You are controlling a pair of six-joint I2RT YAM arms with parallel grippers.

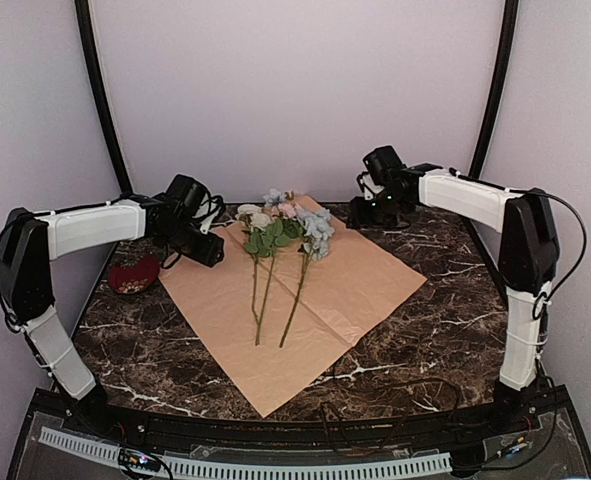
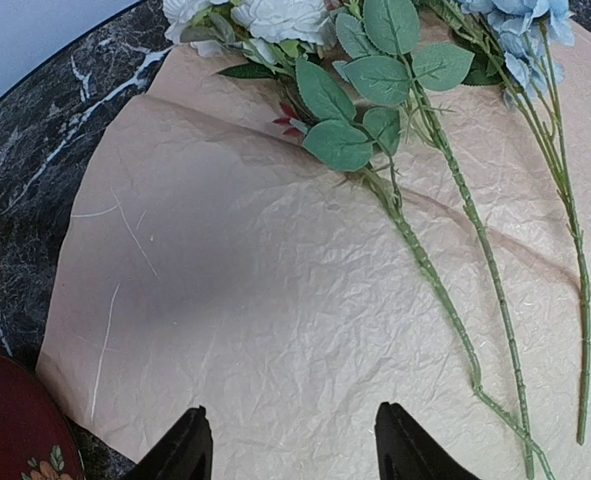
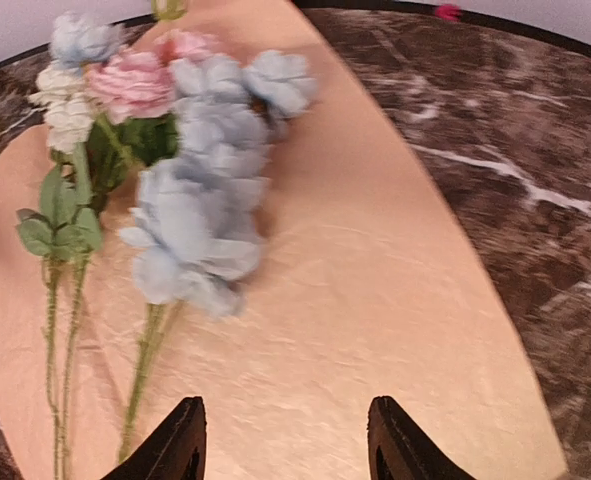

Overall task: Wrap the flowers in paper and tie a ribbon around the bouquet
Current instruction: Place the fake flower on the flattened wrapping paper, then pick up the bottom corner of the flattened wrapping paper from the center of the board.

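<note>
The paper (image 1: 305,310) lies flat on the table as a large peach-tan diamond. The flowers (image 1: 280,235) rest loose on it, their pink, white and blue heads at the far corner and their green stems pointing toward me. My left gripper (image 1: 210,250) hovers at the sheet's left edge. In the left wrist view it (image 2: 290,445) is open over crinkled paper (image 2: 255,300), with the stems (image 2: 495,300) to its right. My right gripper (image 1: 360,212) sits at the far right corner and is open (image 3: 285,440) over bare paper (image 3: 375,300), just short of the blue heads (image 3: 195,200). No ribbon or wrapped bouquet is in view.
A dark red dish (image 1: 133,277) with a floral pattern sits on the marble table (image 1: 445,300) just left of the sheet, close to my left gripper (image 2: 5,420). Black cables (image 1: 375,400) loop along the near edge. A small red-pink object (image 3: 447,12) lies at the table's far rim.
</note>
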